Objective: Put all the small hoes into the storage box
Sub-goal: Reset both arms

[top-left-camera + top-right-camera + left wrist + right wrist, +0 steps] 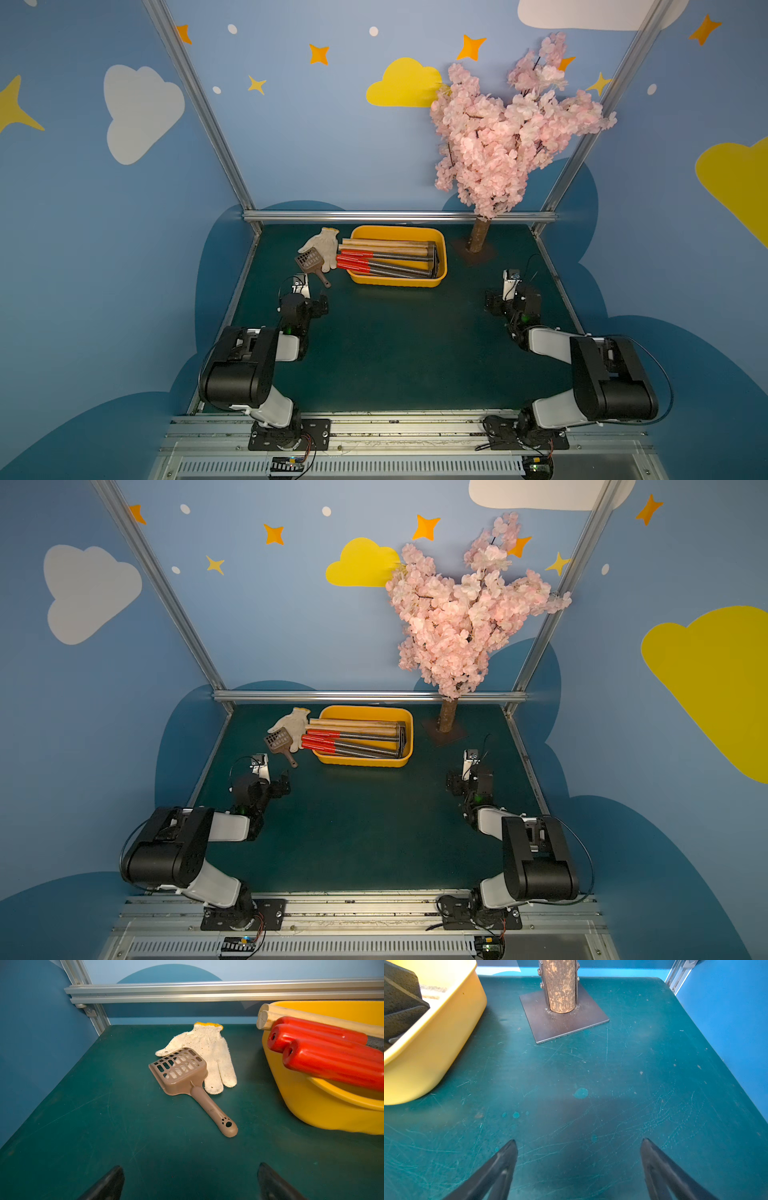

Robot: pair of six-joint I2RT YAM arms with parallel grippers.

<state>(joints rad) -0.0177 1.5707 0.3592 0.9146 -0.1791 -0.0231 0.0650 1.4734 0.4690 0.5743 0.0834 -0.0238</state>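
My left pincer (190, 1166) hangs with its jaws spread wide and empty over the desk (395, 353), near the left front corner of the storage box (397, 283). Just left of the box lie a white work glove (326, 245) and a brown slotted scoop (309, 262), the scoop's head resting on the glove.

I see no hoe on the desk outside the box. Inside it lie several long tools: red grips (353, 262) and wooden handles (386, 245) overhang its left rim, and dark metal heads (434, 259) crowd its right end. I judge that the small hoe is among them, though I cannot tell which one it is.

Right of the box stands a pink blossom tree (511, 124) on a metal base plate (564, 1024). My right pincer (579, 1140) is also spread and holds nothing, off the box's right front corner.

The main risk is the overhanging handles. If my left arm swings towards the box, it could knock them, lever the tools out or shove the light tub sideways. I could also mistake the scoop for the hoe. A low sweep of the right arm could catch the base plate.
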